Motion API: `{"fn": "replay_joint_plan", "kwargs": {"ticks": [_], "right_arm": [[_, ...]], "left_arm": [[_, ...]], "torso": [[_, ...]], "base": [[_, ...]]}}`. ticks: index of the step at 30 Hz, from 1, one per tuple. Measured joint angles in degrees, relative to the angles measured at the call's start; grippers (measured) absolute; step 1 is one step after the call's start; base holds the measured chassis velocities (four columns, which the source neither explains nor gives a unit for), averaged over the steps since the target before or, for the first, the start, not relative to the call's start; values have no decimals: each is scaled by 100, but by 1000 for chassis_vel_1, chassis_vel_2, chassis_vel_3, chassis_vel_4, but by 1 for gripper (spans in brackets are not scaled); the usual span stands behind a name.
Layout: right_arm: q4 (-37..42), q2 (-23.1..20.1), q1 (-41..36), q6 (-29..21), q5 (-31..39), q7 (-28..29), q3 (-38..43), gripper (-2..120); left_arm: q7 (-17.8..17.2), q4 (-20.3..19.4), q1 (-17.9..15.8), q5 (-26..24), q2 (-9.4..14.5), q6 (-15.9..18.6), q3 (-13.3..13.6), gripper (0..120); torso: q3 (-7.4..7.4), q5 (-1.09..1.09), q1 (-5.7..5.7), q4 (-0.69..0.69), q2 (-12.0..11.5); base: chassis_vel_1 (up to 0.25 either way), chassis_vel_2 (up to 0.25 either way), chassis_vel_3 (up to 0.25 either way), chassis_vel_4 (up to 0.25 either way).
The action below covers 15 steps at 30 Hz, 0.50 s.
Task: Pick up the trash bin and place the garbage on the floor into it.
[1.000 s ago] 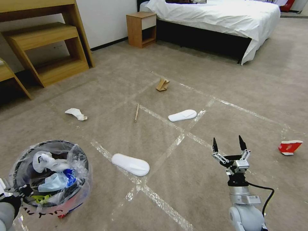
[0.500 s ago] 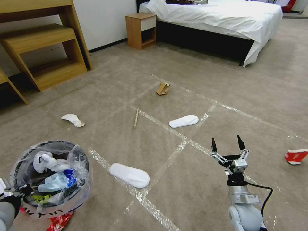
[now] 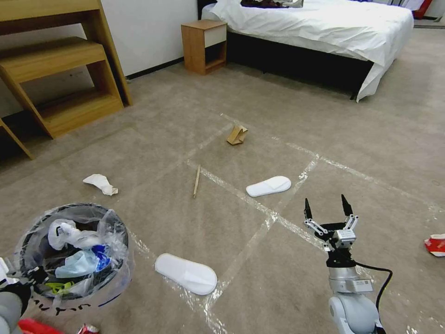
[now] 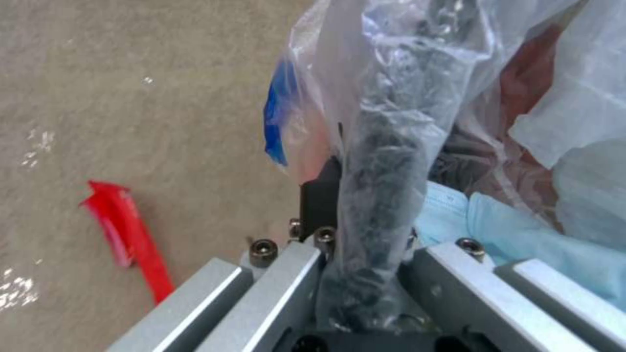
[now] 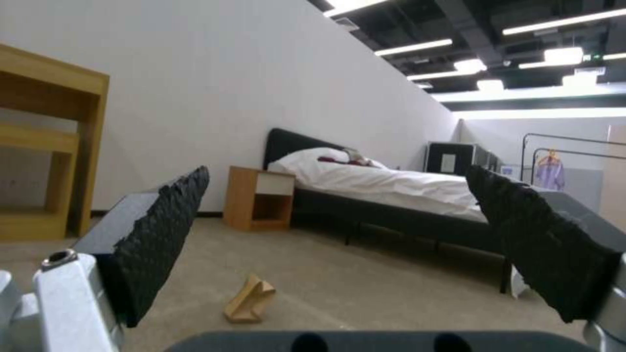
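The whole head view has shifted, so the camera moved. The small round dark plastic-lined trash bin (image 3: pixel 74 257) stays clamped at its rim by the left gripper (image 4: pixel 365 274), low left. The right gripper (image 3: pixel 325 214) still hovers spread and empty above the taped beige carpet floor (image 3: pixel 185 116), near a flat white slipper (image 3: pixel 268 186).

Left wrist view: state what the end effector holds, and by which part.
The left end effector is shut on the trash bin, gripping its bag-covered rim. The right end effector is open, holding nothing.

The carpet floor (image 3: pixel 153 139), crossed by tape strips (image 3: pixel 259 208), carries two white slippers (image 3: pixel 186 273) (image 3: pixel 268 186) at centre, a stick (image 3: pixel 196 181), folded cardboard (image 3: pixel 237 135) above, crumpled paper (image 3: pixel 99 183) at left, and a red carton (image 3: pixel 435 245) at the right edge.
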Motion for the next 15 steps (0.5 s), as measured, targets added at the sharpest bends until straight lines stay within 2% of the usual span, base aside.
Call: {"fn": "replay_joint_plan", "kwargs": {"ticks": [5,10,14,15], "right_arm": [[-59,-16,75,119,-46,-12,15,100],[-60,-123,119,124,-164,74,7,100],[8,-634,215,5,-387,346,-243,100],[8,-634,215,5,-387,346,-243,100]], "left_arm": [[-53,-38,8,-38,4,-3,-1,0],[-60,-62,60,-29,-18,-4,2,0],[-57,-63,127,-10,-12,-2,-60,0],[-57,-63,127,-10,-12,-2,-60,0]], "torso": [[1,0,0,0,0],[-1,0,0,0,-1],[-1,2,0,0,-1],[-1,2,0,0,-1]], "base": [[-114,85,120,-103],[-13,11,34,-15],[0,0,0,0],[0,0,0,0]]}}
